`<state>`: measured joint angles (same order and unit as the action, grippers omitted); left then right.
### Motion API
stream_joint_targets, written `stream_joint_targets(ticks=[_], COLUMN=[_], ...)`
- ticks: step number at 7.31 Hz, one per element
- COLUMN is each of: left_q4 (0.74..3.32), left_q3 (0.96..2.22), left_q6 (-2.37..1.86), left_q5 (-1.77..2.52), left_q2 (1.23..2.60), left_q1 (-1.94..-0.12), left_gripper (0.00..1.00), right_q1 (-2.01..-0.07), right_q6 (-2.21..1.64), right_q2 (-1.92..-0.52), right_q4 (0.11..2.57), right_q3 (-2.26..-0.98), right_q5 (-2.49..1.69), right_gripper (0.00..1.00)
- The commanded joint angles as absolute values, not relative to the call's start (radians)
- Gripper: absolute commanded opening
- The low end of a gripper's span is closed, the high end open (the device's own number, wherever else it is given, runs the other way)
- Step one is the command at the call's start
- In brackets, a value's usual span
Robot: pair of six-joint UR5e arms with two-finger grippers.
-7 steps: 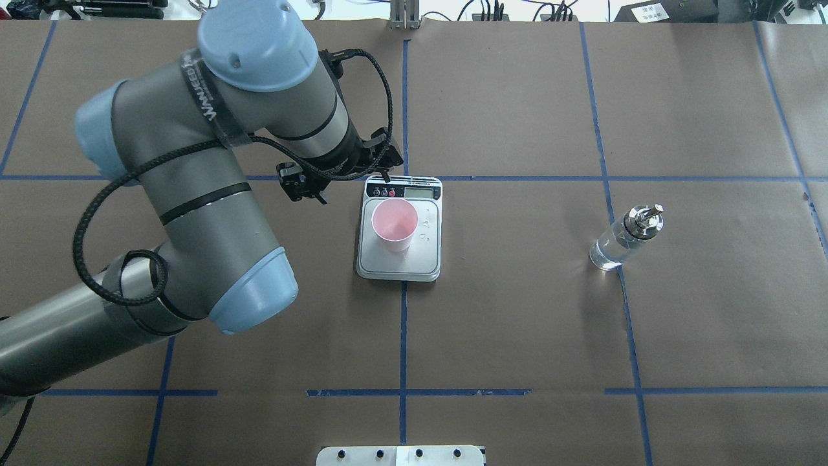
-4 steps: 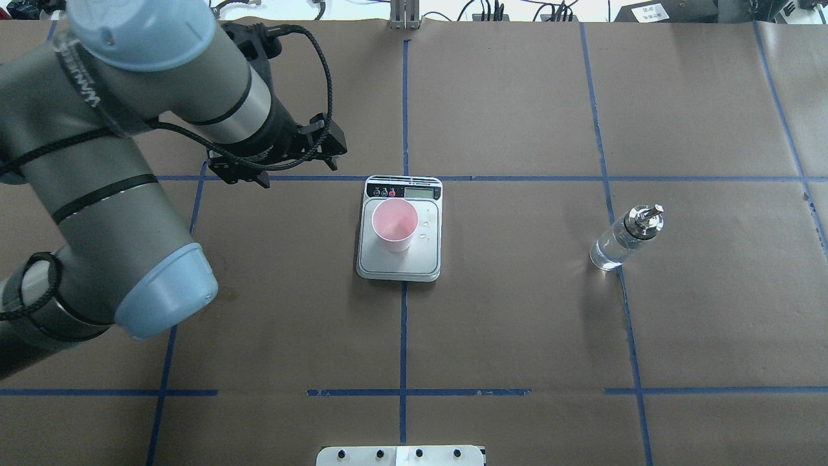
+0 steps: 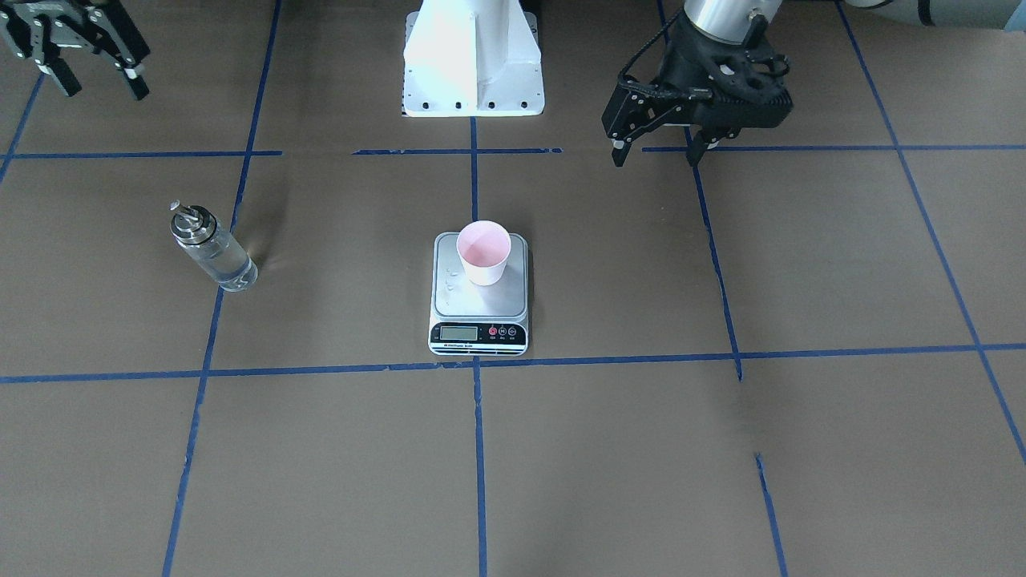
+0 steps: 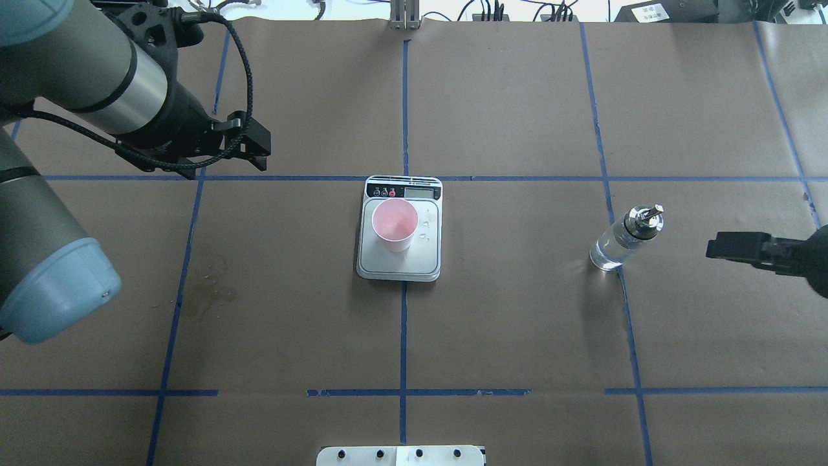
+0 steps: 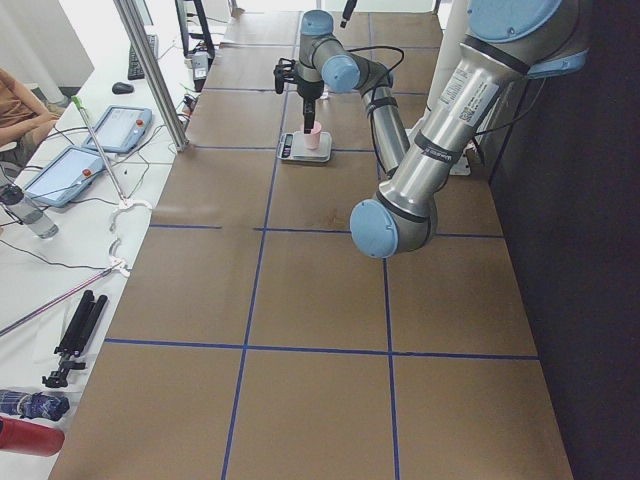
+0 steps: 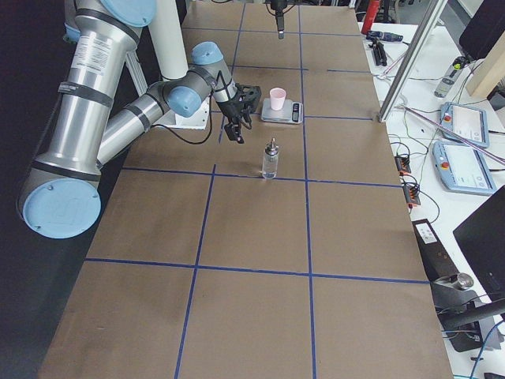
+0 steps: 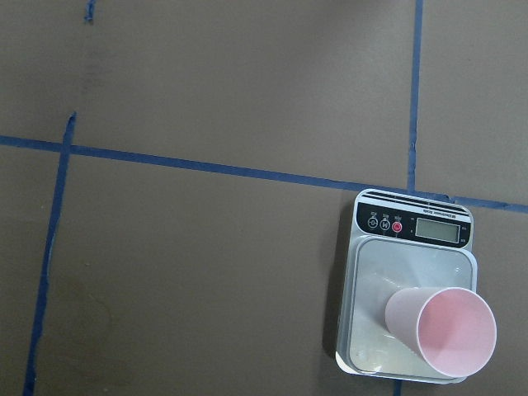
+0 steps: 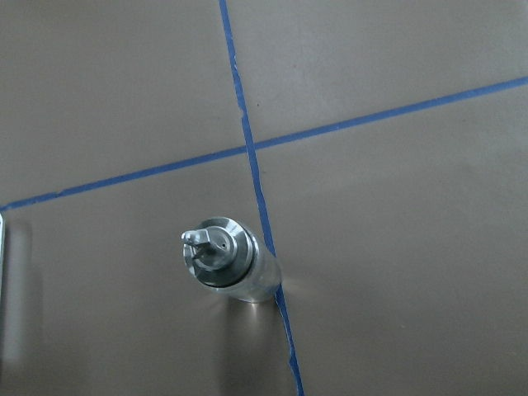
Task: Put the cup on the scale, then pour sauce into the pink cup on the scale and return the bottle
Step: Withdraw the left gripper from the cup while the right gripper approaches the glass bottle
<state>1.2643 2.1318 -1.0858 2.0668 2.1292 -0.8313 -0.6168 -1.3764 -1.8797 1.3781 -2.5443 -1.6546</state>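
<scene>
The pink cup (image 4: 394,223) (image 3: 483,250) stands upright on the steel platform of the scale (image 4: 427,259) (image 3: 481,308), near its middle. The left wrist view looks down on the cup (image 7: 450,330) and scale (image 7: 371,280) from the side. The glass bottle (image 4: 620,241) (image 3: 215,252) (image 8: 233,262) with its metal spout cap stands upright on the paper, with clear sauce inside. My left gripper (image 4: 223,165) (image 3: 656,159) hangs open and empty, well to the left of the scale. My right gripper (image 4: 715,248) (image 3: 100,90) is open, a short way to the right of the bottle.
A few droplets lie on the scale platform beside the cup. A faint wet stain (image 4: 208,288) marks the brown paper left of the scale. Blue tape lines grid the table. The robot's white base (image 3: 473,80) sits at the near middle edge.
My left arm has swung away from the scale, leftward and back, leaving the cup standing there. My right gripper has come into the overhead view from the right edge, near the bottle.
</scene>
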Motion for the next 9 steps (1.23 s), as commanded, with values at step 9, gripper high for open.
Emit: stream_joint_targets(ticks=[9], left_q4=[1.278], left_q3=[2.204], left_q6=[-0.427], left_q5=[2.043], left_q2=[1.833], left_q1=[-0.955], left_gripper=[1.00], right_q1=[-0.032], right_q6=[-1.703], right_q2=[-1.820], right_q4=[1.306], right_q3=[-2.182], right_q5=[-0.597], right_gripper=[1.00])
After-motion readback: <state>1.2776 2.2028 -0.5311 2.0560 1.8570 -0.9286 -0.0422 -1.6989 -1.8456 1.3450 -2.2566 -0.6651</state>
